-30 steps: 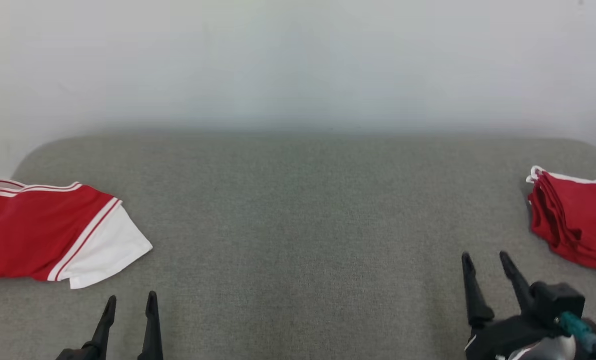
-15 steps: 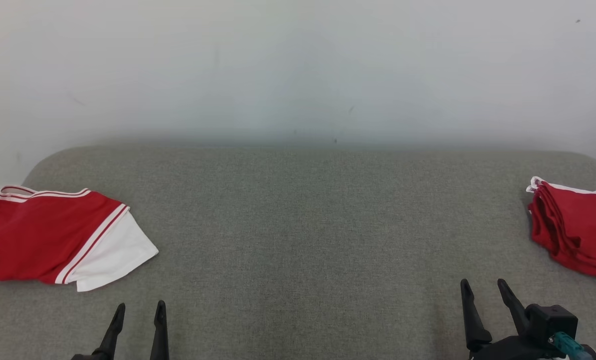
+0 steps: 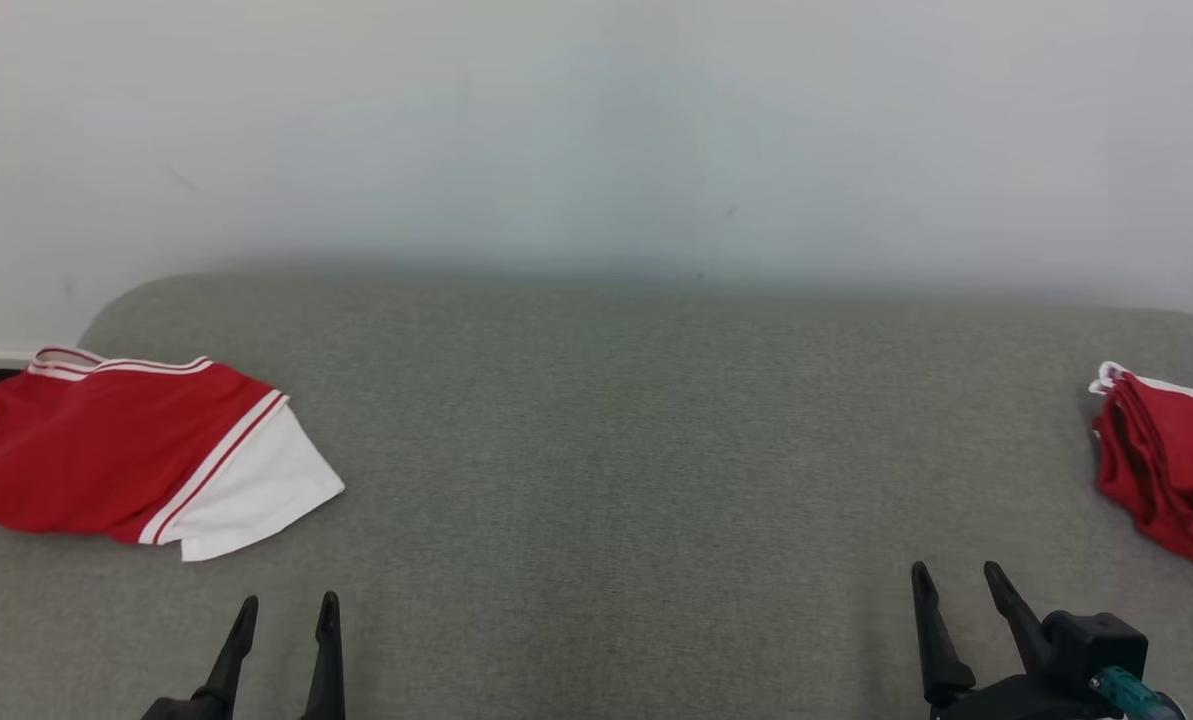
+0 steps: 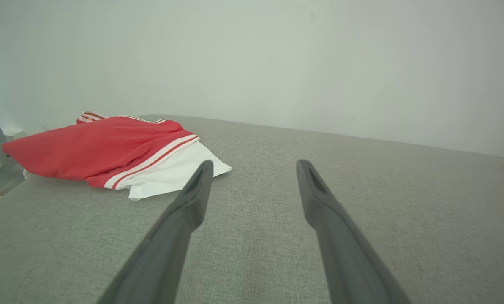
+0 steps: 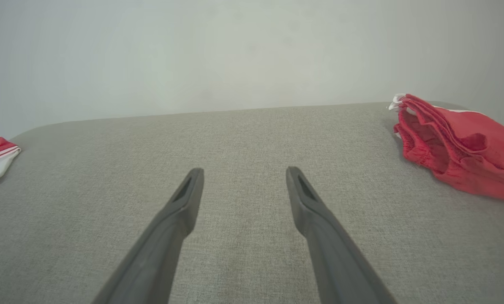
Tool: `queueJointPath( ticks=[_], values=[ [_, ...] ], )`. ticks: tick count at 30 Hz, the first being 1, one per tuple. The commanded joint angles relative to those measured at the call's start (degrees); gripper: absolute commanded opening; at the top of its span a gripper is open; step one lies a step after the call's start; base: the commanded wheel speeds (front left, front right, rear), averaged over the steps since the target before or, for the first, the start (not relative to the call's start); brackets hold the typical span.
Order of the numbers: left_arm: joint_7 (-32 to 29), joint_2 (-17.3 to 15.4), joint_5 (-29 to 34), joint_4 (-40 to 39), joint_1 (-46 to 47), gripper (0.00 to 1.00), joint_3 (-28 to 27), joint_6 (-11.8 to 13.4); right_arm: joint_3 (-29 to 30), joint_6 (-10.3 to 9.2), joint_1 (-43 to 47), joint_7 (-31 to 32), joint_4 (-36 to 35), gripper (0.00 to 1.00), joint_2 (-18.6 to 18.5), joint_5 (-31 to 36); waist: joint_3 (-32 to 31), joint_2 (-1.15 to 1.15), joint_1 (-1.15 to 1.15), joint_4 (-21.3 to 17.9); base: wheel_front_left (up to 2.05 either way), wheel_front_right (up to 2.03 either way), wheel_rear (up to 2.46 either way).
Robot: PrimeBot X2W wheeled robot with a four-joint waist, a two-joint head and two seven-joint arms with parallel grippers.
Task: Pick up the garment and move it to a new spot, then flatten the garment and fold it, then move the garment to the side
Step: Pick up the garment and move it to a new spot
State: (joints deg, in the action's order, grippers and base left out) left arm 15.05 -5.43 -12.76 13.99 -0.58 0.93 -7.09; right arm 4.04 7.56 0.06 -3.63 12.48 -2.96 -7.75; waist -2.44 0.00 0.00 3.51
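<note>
Both left fingers (image 3: 328, 640) and right fingers (image 3: 931, 630) wide, empty. Garment (image 3: 106, 450) sits ahead-left of left fingers, apart; pinch red body edge, not loose sleeve.

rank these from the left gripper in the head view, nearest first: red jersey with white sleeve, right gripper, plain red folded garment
1. Red jersey with white sleeve, ahead-left of the left gripper.
2. Right gripper, lower right.
3. Plain red folded garment, far right edge.
</note>
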Motion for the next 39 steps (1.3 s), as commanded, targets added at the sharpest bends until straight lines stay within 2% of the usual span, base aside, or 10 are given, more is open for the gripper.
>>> queueJointPath(
  ticks=[1,6,9,15,16,20,26,33,39],
  values=[
    [0.2,0.01,0.54,0.1,0.73,1.0,-0.08,-0.2,-0.25,-0.15,0.41,-0.22,0.27,1.0,0.13,-0.49,-0.11,0.0,0.0,2.1,0.0,0.0,0.0],
    [0.2,-0.29,0.89,-0.05,0.44,1.0,0.21,-0.3,-1.32,-0.14,1.02,-0.07,0.35,1.0,0.13,-1.24,-0.42,0.0,0.0,7.36,0.0,0.0,0.0],
    [0.21,-1.0,0.84,0.3,0.08,1.0,0.12,-0.36,-2.65,-0.14,1.05,-0.33,0.9,1.0,0.13,-1.88,-0.69,0.0,0.0,12.51,0.0,0.0,0.0],
    [0.21,-2.0,0.9,0.21,-0.41,1.0,-0.36,-0.28,-4.95,-0.15,0.42,-0.95,2.33,1.0,0.12,-3.03,-1.07,0.0,0.0,19.85,0.0,0.0,0.0],
    [0.21,-2.0,0.9,0.21,-0.41,1.0,-0.36,-0.28,-4.95,-0.15,0.42,-0.95,2.33,1.0,0.12,-3.03,-1.07,0.0,0.0,19.85,0.0,0.0,0.0],
    [0.21,-2.24,1.19,-0.07,-0.96,1.0,-0.33,0.06,-6.53,-0.15,-0.13,-1.47,3.21,1.0,0.11,-3.99,-1.31,0.0,0.0,23.81,0.0,0.0,0.0],
    [0.21,-2.46,0.15,-1.79,-1.92,1.0,-2.43,0.69,-9.53,-0.15,-2.77,-1.23,4.51,1.0,0.07,-3.83,0.35,0.0,0.0,25.37,0.0,0.0,0.0],
    [0.21,-1.2,0.8,-3.64,-3.42,1.0,-3.06,1.4,-10.45,-0.15,-4.77,-1.5,6.05,1.0,0.09,-3.26,1.0,0.0,0.0,25.8,0.0,0.0,0.0],
    [0.19,-1.18,1.36,-1.79,-1.48,1.0,-2.8,1.4,-10.27,-0.15,-4.42,-1.7,6.58,1.0,0.09,-3.09,1.31,0.0,0.0,25.63,0.0,0.0,0.0]
  ],
)
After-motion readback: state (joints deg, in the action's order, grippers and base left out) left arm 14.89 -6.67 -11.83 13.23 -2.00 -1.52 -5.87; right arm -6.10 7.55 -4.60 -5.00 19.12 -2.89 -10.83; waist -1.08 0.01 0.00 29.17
